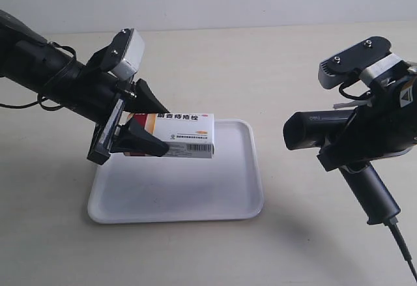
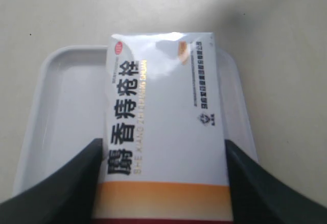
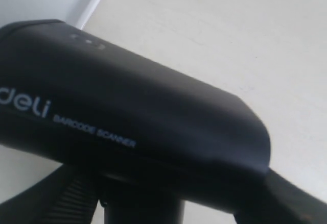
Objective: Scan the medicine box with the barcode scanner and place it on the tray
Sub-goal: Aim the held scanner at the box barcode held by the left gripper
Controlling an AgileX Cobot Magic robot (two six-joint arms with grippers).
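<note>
The left gripper (image 1: 133, 120) clamps the medicine box (image 1: 182, 134) above the tray (image 1: 195, 195), long axis level, free end toward the barcode scanner (image 1: 339, 136). The right gripper (image 1: 355, 146) grips the scanner, marked "deli BARCODE SCANNER", its head facing the box across bare table (image 1: 273, 58).

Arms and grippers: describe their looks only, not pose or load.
Both arms are black. The left gripper has black wedge-shaped fingers and a silver-grey camera block above. The right gripper carries a similar grey block, white banding and thin black cables.
</note>
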